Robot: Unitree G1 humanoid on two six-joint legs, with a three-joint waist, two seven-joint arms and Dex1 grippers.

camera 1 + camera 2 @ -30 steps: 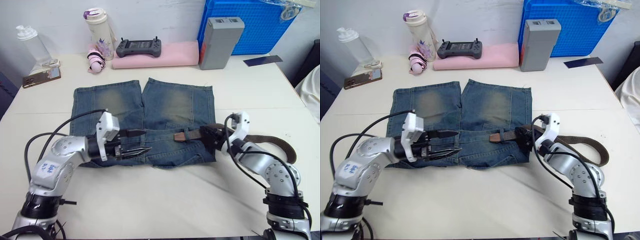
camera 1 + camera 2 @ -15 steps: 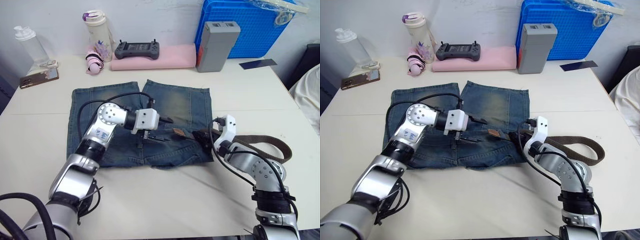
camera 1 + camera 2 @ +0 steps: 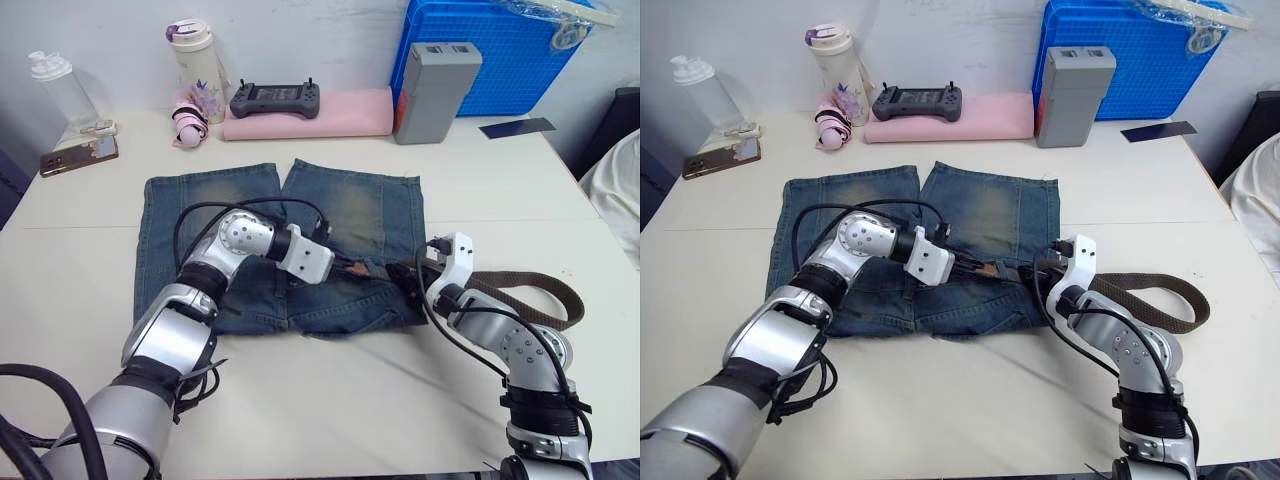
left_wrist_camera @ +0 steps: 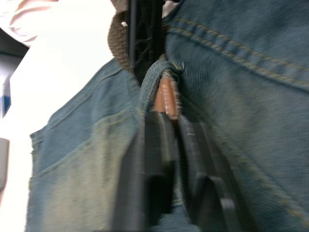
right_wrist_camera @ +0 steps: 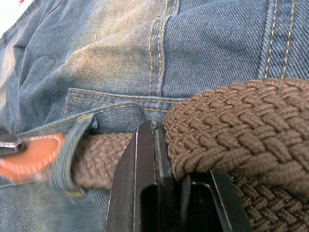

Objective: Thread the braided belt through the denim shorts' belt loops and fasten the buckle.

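Note:
The denim shorts point(image 3: 250, 205) lie flat on the white table, waistband toward me. The braided belt point(image 3: 545, 285) curves in from the right and runs into the waistband. Its tan leather tip point(image 4: 166, 96) sticks out of a belt loop point(image 5: 72, 145). My left gripper point(image 3: 345, 268) reaches across the shorts and is shut on that tip. My right gripper point(image 3: 405, 272) is shut on the braided belt just right of the same loop, at the shorts' right edge. The buckle is hidden.
Along the table's far edge stand a clear bottle point(image 3: 60, 85), a phone point(image 3: 80, 155), a flowered tumbler point(image 3: 195, 65), a controller point(image 3: 275, 98) on a pink folded cloth point(image 3: 345, 115), a grey box point(image 3: 435, 85) and a blue crate point(image 3: 500, 50).
My left arm swung from the shorts' left side across to the belt's tip and its fingers closed on it. The right gripper kept its hold on the belt. The camera shifted slightly.

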